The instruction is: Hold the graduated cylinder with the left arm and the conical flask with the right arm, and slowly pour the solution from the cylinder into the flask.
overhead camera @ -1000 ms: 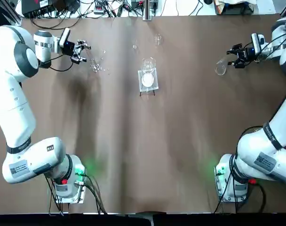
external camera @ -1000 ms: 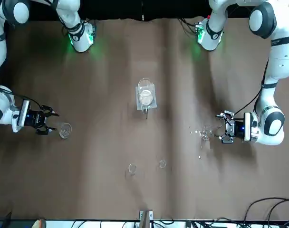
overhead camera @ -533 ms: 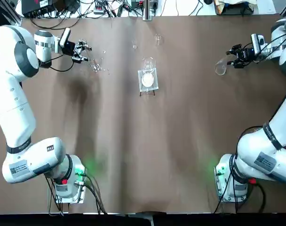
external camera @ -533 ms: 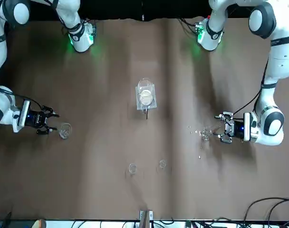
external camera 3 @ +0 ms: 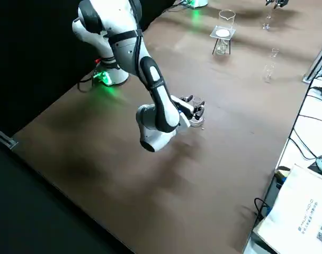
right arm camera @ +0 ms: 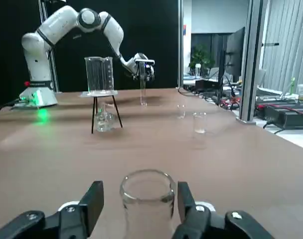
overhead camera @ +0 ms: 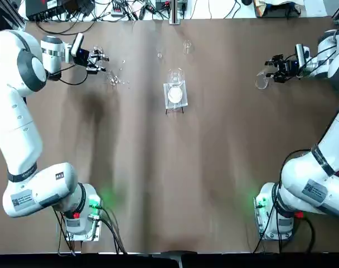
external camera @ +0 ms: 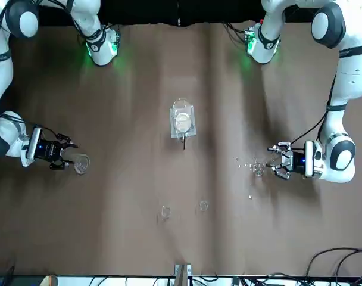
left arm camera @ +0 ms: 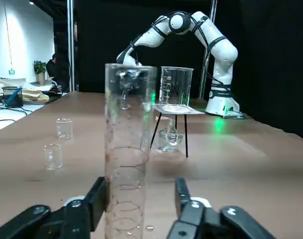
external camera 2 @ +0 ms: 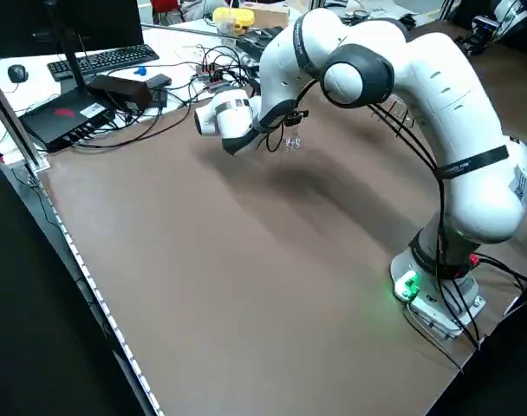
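Observation:
The graduated cylinder [left arm camera: 127, 149], a tall clear tube, stands upright on the table at the far left [overhead camera: 112, 78]. My left gripper [left arm camera: 140, 186] is open at its base, with one finger [left arm camera: 98, 195] close against the glass and a gap at the other finger [left arm camera: 181, 194]. The conical flask [right arm camera: 147, 196] stands at the far right [overhead camera: 262, 81]. My right gripper [right arm camera: 140, 188] is open with a finger on each side of the flask's neck, not touching it. Both also show in the front view: flask [external camera: 81, 164], cylinder [external camera: 257, 168].
A clear beaker on a white square stand [overhead camera: 175, 85] sits mid-table toward the far side. Two tiny glass pieces [overhead camera: 187, 46] [overhead camera: 160, 55] lie beyond it. Cables and equipment [overhead camera: 119, 8] line the far edge.
Both grippers have crept a little closer to their glassware: the left toward the cylinder, the right toward the flask. The glassware has not moved.

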